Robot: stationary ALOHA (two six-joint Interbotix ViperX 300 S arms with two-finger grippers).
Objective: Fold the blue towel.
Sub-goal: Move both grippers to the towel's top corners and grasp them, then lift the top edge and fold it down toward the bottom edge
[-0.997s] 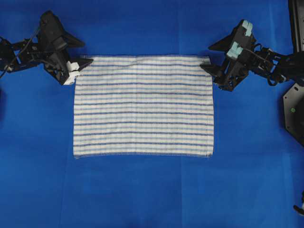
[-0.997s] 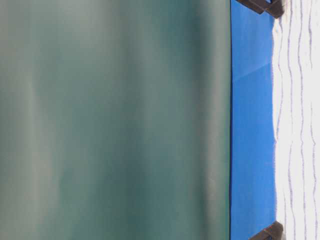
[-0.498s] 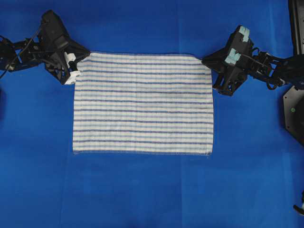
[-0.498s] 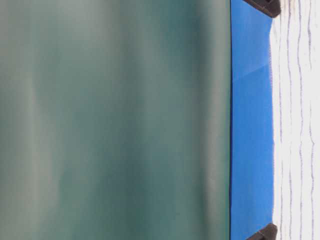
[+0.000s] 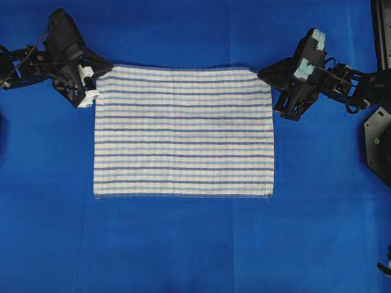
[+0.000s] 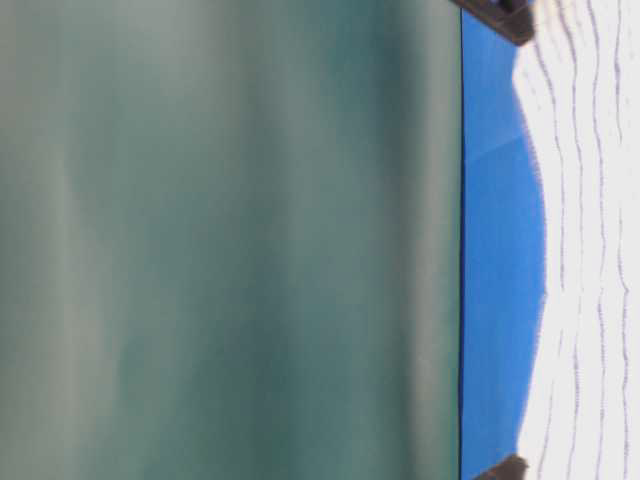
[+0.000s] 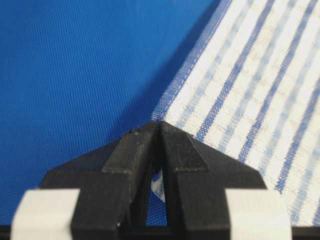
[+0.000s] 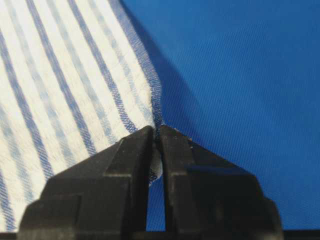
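Left gripper [image 7: 159, 125]: clenched on the towel's [image 5: 183, 131] far-left corner; the wrist view shows the hem pinched between the tips, a scrap of cloth visible in the slot behind them.

Towel: lies spread on the blue tabletop [image 5: 183, 244], stretching from the left gripper across to the right gripper, its near edge well apart from both. The far edge appears raised at the two held corners and dips between them in the table-level view.

Handling, as a judgement: light, soft and limp; it will sag between holds and drape rather than keep shape. The woven surface should grip well, not slip. Not fragile. Corners at the stitched hem are the sound holding points, as now taken.

Appearance: rectangular, white woven cloth with thin dark-blue and light-blue stripes running side to side, faint check texture, no folds yet.

Right gripper [image 8: 156, 131]: clenched on the far-right corner, hem bunched between the tips.
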